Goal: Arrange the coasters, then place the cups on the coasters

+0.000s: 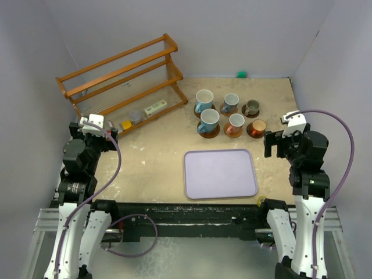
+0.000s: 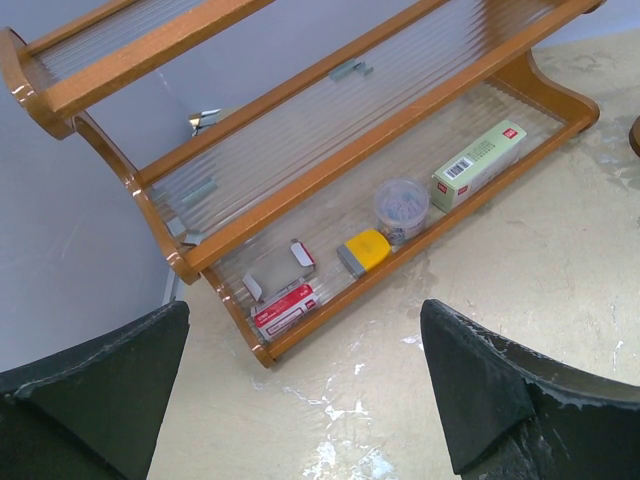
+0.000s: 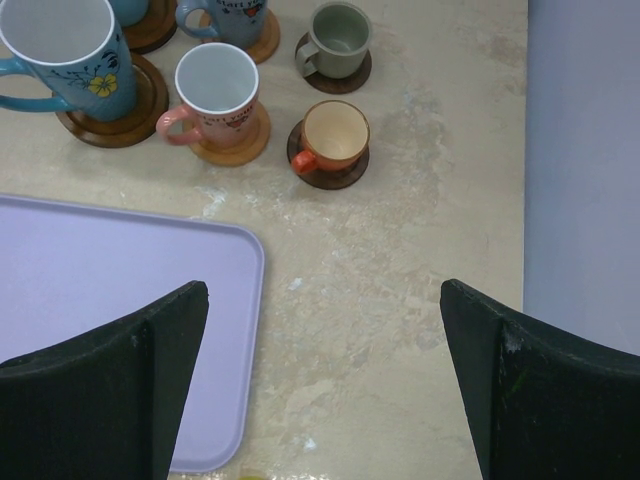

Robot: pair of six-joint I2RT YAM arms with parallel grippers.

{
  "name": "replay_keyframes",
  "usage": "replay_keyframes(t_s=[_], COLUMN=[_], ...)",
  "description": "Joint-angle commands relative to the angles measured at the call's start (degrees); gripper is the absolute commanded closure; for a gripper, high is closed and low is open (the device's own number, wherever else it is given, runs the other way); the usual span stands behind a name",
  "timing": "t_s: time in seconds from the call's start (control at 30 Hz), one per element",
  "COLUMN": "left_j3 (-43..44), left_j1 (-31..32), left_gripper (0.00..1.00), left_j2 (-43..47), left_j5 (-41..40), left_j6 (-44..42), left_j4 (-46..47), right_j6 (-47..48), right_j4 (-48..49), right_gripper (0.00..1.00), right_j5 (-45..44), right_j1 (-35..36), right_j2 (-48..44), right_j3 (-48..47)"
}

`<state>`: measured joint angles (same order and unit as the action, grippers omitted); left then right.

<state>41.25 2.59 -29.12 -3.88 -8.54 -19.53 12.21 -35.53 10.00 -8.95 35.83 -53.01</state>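
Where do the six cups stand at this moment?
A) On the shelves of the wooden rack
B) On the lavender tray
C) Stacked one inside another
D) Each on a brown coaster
D: each of the cups stands on its own coaster, in two rows beyond the lavender tray.

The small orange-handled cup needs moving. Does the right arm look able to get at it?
Probably yes: the right gripper is open, the orange-handled cup sits nearest it at the group's corner, and only bare table lies between.
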Motion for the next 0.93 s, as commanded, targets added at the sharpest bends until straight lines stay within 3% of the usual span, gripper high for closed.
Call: replay_keyframes(t_s=[0.0,0.9], left_j3=[1.37,1.28], left_j1=[-0.72,-0.92], left_gripper=[0.05,0.04], left_j2=[0.63,0.95], left_j5=[-0.54,0.83], left_j6=[0.67,0.62], left_j4=[1.95,2.0], right_j6=[0.43,0.71], right_j4=[1.92,1.68], right_gripper=[0.0,0.0], right_j5=[-0.3,0.15], right_j1=[0.16,0.16], right_j2=[-0.37,-0.96], right_j3=[0.18,0.17])
